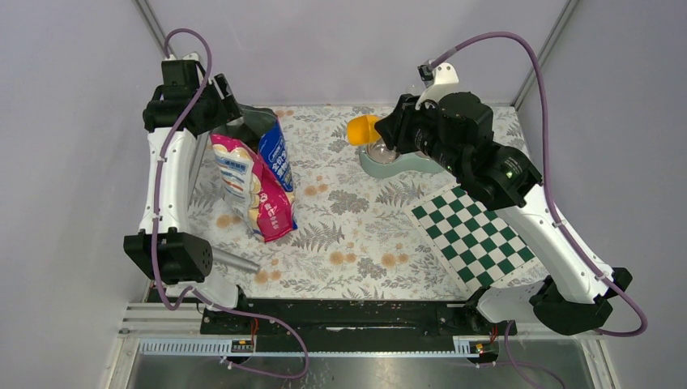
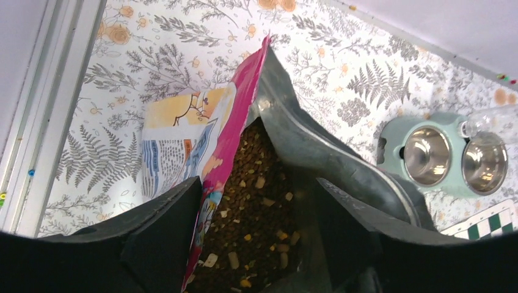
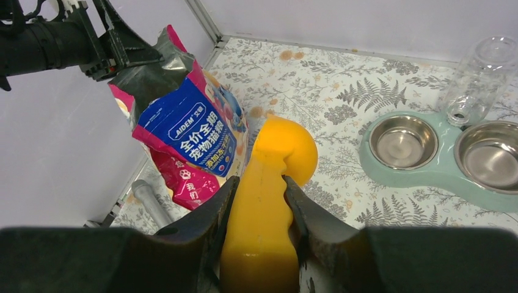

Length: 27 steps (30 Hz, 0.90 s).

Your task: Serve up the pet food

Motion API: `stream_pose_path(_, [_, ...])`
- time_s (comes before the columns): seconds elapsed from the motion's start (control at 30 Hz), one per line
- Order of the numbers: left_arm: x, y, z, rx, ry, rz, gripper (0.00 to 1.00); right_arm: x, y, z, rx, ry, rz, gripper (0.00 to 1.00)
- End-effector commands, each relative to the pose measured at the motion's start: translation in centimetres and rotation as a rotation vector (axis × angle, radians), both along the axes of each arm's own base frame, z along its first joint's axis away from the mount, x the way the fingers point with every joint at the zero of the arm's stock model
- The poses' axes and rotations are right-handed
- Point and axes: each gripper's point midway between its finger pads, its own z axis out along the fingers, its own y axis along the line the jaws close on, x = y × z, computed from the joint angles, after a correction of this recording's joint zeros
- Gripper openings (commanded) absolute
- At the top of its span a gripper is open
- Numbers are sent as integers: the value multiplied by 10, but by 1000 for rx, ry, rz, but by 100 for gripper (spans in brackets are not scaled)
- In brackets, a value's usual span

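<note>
On the flower-patterned table (image 1: 356, 235), a green-and-white checkered mat (image 1: 474, 235) lies nearest the arm bases, at about 4 o'clock in the top view. At 9 o'clock stands the glossy blue, white and magenta bag (image 1: 251, 182), upright with its mouth open. The pet food (image 2: 256, 213) is inside it, a heap of small brown and tan pellets seen down through the opening.

The left gripper (image 2: 259, 201) hangs over the bag's mouth at about 10 o'clock. Its jaws are spread wide, the magenta wall runs close by one finger, and neither finger pinches anything.

Farther back, at 1 o'clock, the right gripper (image 3: 261, 183) is closed on the handle of an orange scoop (image 3: 269, 207), whose cup points towards the bag. Just beyond it sits a pale green feeder (image 3: 440, 180) with two steel bowls and a clear bottle (image 3: 479, 73).
</note>
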Motion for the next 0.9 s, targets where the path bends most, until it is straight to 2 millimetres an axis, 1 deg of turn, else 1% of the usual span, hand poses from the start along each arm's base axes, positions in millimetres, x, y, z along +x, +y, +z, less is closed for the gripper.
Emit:
stream_pose_path(0.0, [12,4,46,28,-171,26,70,-1,3,19,74,-36,15,0])
stream_pose_path(0.1, [9,12,40,57,-136,49,69,-2,2,19,80,-32,14,0])
stream_pose_path(0.2, [-2,27,39,133,-109,100,63,-4,2,17,84,-25,16,0])
stream_pose_path(0.3, [-15,39,35,201,-85,120,61,-5,3,15,87,-18,25,0])
stream_pose_path(0.33, [-20,40,32,215,-72,120,61,-6,4,14,87,-14,30,0])
stream_pose_path(0.47, [-36,47,7,250,7,127,60,-8,6,12,91,-5,44,0])
stream_pose_path(0.53, [-45,53,0,260,36,147,57,-10,7,11,90,2,53,0])
stream_pose_path(0.63, [-53,62,-5,250,52,182,36,-12,10,8,88,16,68,0])
stream_pose_path(0.67, [-55,64,-6,235,52,193,32,-12,10,7,89,22,70,0])
stream_pose_path(0.77, [-53,62,-3,185,28,185,25,-15,11,3,94,38,78,0])
stream_pose_path(0.8, [-51,60,-1,173,17,178,20,-15,11,2,94,40,81,0])
stream_pose_path(0.83, [-48,56,2,160,5,164,12,-16,11,1,93,41,83,0])
stream_pose_path(0.87, [-44,52,5,140,-9,145,2,-16,11,1,93,41,82,0])
